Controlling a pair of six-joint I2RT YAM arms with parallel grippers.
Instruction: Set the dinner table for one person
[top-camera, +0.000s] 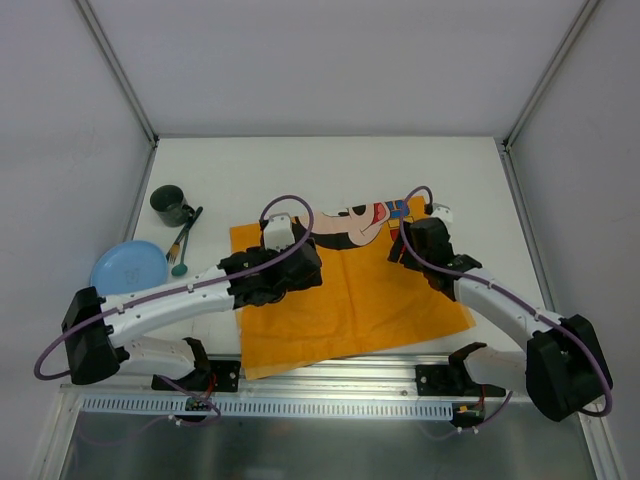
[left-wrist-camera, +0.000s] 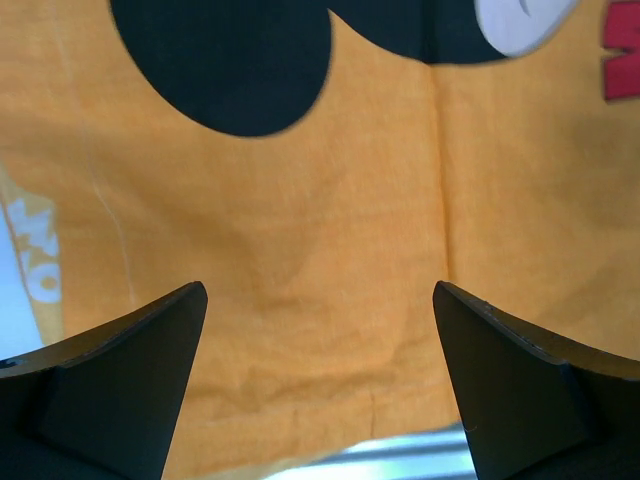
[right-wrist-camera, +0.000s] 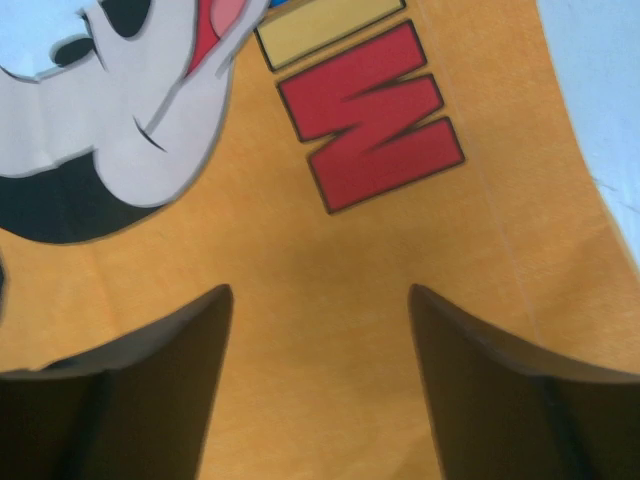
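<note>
Top external: utensils (top-camera: 184, 243) beside cup (top-camera: 170, 204).

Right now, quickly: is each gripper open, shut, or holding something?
Left gripper: open, holding nothing, over the orange cartoon-mouse cloth placemat.
Right gripper: open, holding nothing, over the same placemat.

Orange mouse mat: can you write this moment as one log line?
placemat: folded on dinner table | left gripper: open over it | right gripper: open over it | plate, cup, cutlery: left of mat
</note>
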